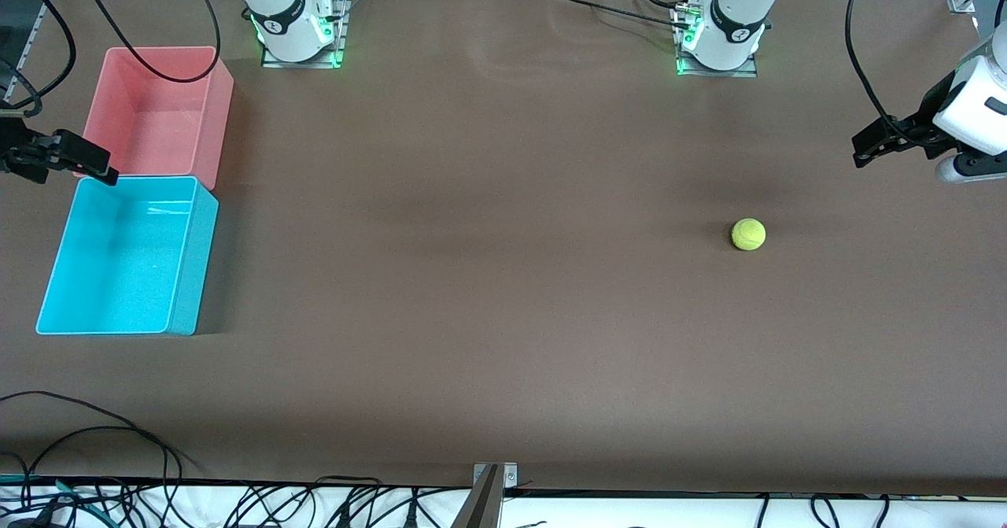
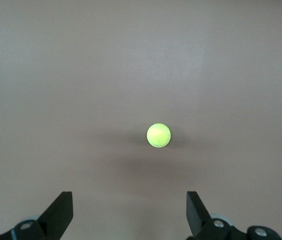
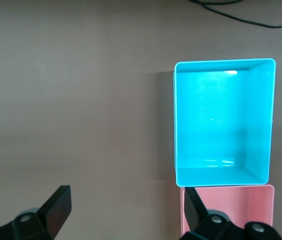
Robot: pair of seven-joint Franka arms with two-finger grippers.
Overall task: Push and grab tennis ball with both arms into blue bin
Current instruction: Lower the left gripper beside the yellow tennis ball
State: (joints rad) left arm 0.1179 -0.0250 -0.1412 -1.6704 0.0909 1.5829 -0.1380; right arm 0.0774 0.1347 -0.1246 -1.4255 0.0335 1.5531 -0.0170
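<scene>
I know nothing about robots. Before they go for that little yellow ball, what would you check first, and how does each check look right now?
1. Tennis ball lies free on the table, touched by nothing: ok.
2. Left gripper has its jaws open and empty, up at the left arm's end of the table, the ball ahead of it in its wrist view: ok.
3. Right gripper has its jaws open and empty, by the bins: ok.
4. Blue bin stands upright with nothing in it: ok.
5. Pink bin touches the blue one on the side farther from the front camera, so a stray ball could land in it: not ok.
6. Nothing lies on the brown table between ball and blue bin: ok.
</scene>
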